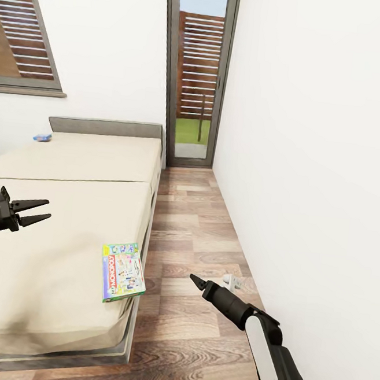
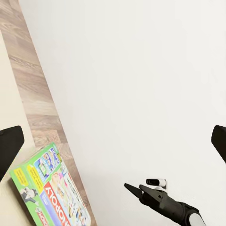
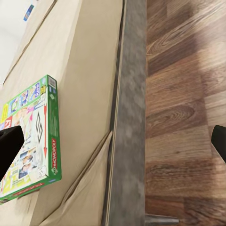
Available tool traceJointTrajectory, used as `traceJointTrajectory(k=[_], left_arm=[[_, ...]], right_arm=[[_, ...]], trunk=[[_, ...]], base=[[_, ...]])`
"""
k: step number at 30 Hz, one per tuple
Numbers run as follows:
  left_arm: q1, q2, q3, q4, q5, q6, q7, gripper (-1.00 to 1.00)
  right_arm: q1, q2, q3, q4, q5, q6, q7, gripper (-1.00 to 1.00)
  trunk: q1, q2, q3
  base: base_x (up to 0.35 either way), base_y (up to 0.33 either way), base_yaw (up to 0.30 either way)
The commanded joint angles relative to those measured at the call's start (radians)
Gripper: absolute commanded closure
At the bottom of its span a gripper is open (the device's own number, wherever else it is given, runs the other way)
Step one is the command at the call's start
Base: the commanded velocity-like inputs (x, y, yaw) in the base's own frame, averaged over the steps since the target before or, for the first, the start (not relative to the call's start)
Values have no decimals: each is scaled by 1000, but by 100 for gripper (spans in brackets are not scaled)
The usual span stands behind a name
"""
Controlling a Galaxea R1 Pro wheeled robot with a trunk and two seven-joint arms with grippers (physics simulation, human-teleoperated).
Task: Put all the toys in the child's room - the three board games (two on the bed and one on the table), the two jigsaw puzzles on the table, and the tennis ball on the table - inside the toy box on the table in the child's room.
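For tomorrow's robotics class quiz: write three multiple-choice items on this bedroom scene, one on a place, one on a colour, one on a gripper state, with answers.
1. Where does the Monopoly box lie?
A. on the floor
B. at the bed's edge
C. on the windowsill

2. What colour is the box's side?
A. green
B. red
C. black

3. How does the left gripper stand?
A. shut on the box
B. open, empty
C. shut, empty

Answers: B, since the box rests on the bed by its floor-side edge; A, since the right wrist view shows a green side; B, since its fingers are spread above the bed with nothing between.
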Motion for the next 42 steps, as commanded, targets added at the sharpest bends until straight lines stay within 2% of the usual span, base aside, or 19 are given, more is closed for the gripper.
traceJointTrajectory(k=[1, 16, 42], left_arm=[[-1, 0, 0, 0, -1, 5, -3, -100], [-1, -1, 0, 0, -1, 4, -3, -100], [-1, -2, 0, 0, -3, 4, -3, -100]], right_arm=[[0, 0, -1, -1, -2, 5, 2, -100], [0, -1, -2, 0, -5, 6, 3, -100], [0, -4, -5, 0, -6, 6, 8, -100]], trunk=[[0, 0, -1], [0, 0, -1], [0, 0, -1]], base=[[2, 2, 0], [8, 6, 0], [29, 79, 0]])
